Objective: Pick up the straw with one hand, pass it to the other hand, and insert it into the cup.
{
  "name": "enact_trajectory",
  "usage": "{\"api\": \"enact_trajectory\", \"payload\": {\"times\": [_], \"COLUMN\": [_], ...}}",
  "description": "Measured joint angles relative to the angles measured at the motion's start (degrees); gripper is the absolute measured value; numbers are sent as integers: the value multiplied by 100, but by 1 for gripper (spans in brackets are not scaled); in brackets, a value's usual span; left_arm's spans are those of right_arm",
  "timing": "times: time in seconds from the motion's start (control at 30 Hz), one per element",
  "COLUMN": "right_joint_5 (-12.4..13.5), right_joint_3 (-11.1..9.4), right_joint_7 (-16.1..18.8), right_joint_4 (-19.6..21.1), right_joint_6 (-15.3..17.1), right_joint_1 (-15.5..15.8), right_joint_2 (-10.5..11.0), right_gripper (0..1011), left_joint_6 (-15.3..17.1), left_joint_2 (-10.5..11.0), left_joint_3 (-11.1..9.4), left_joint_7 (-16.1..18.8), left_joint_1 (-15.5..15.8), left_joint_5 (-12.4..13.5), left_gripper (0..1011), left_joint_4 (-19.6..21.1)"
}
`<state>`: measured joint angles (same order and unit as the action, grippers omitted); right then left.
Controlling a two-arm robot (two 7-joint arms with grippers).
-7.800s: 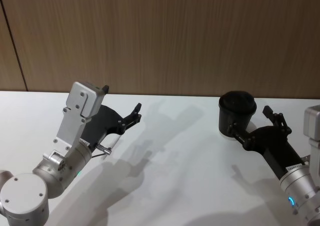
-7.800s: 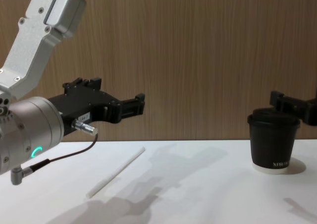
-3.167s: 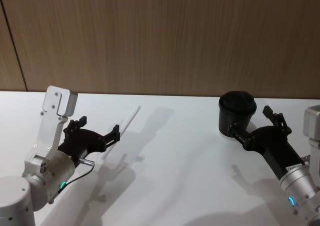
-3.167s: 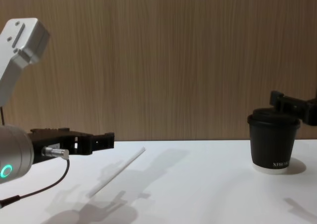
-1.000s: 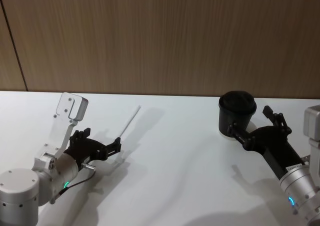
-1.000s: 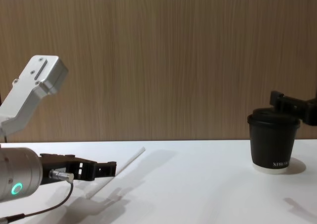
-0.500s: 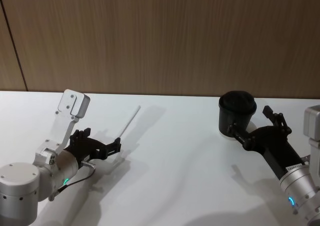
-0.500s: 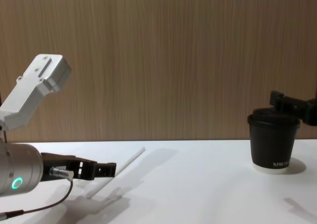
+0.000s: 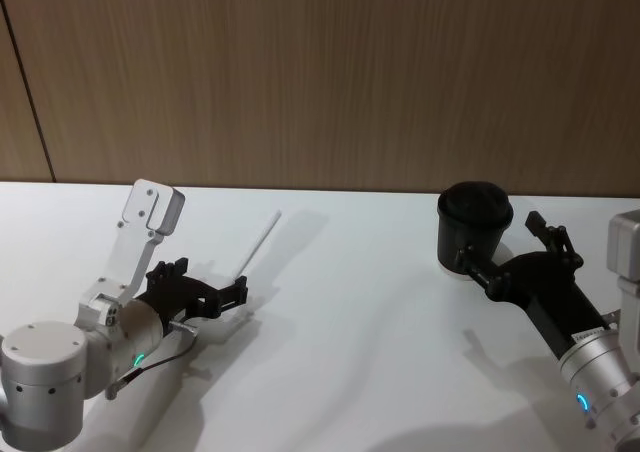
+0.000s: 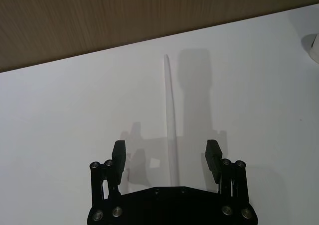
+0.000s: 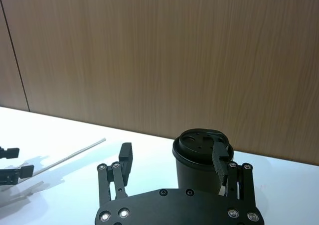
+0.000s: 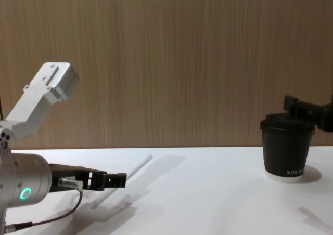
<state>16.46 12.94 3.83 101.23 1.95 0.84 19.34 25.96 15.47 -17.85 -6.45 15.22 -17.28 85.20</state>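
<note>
The white straw (image 9: 259,243) lies flat on the white table, left of centre, its far end pointing at the wall. My left gripper (image 9: 215,280) hovers low over the straw's near end, open. In the left wrist view the straw (image 10: 170,110) runs between the fingers of the left gripper (image 10: 166,148) without touching them. The black lidded cup (image 9: 474,224) stands upright at the right. My right gripper (image 9: 500,240) sits open just on my side of the cup, empty. From the chest, the straw (image 12: 137,167) is partly hidden behind the left gripper (image 12: 115,180).
A wood-panelled wall (image 9: 320,72) closes off the back of the table (image 9: 350,362). Open white tabletop stretches between the straw and the cup (image 12: 287,149). The left arm's silver wrist-camera mount (image 9: 152,208) sticks up above its gripper.
The left gripper has come down to just above the table and edged forward over the straw's near end. The straw, the cup and the right arm have stayed put.
</note>
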Motion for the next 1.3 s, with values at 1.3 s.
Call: {"api": "enact_trajectory", "payload": {"times": [1.3], "right_joint_5": [0], "right_joint_3": [0], "right_joint_7": [0], "right_joint_4": [0], "right_joint_6": [0], "right_joint_1": [0], "right_joint_2": [0], "right_gripper": [1001], "left_joint_6": [306], "left_joint_2": [-337], "left_joint_3": [125], "left_joint_7": [60], "left_joint_1": [5], "left_joint_5": [64], "left_gripper": [1003], "left_joint_4": [-169]}}
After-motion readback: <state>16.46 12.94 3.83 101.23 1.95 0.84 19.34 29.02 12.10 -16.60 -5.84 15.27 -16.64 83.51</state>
